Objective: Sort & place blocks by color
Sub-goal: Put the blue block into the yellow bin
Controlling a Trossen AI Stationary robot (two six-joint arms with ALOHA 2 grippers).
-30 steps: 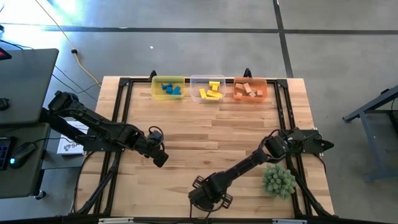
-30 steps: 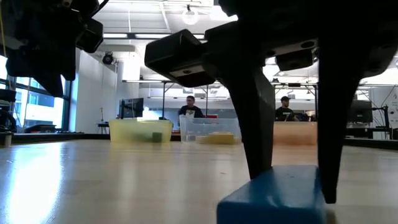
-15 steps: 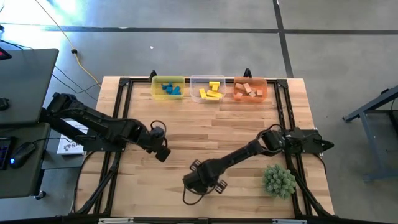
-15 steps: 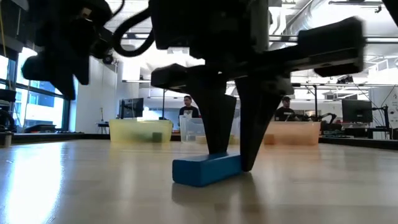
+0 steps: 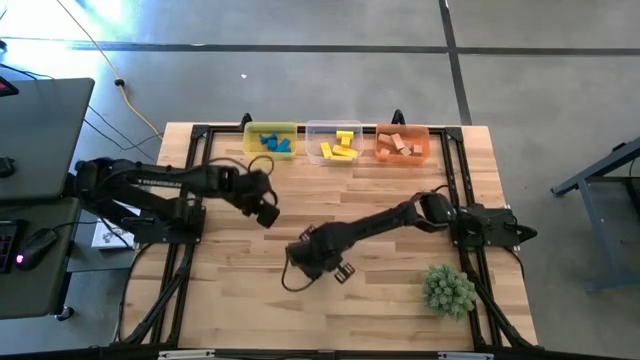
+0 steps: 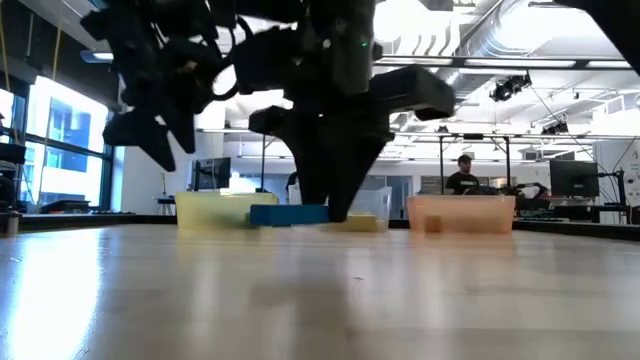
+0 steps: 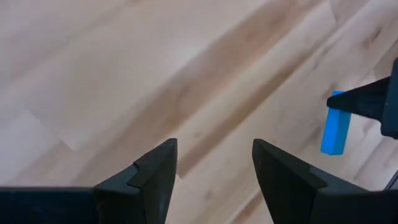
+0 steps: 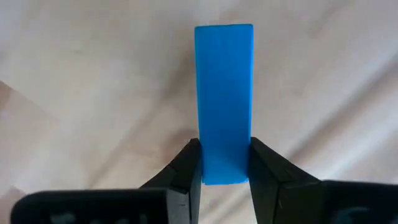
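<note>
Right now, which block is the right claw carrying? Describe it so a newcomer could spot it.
Start at the wooden table and follow the right arm to its claw near the middle. Pinched there by one end is a blue bar, the only block outside the three bins.

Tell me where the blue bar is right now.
The blue bar is clamped in the right end effector, mid-table in the high view, in front of the yellow bin, right of the open left end effector.

- Bare table [image 5: 400, 290] is lying open around centre.
- Left gripper [image 5: 266, 212] is hanging near the right gripper [image 5: 300, 262], crowding the way toward the yellow bin [image 5: 270, 141].
- Plant ball [image 5: 447, 289] is occupying the near right corner.
</note>
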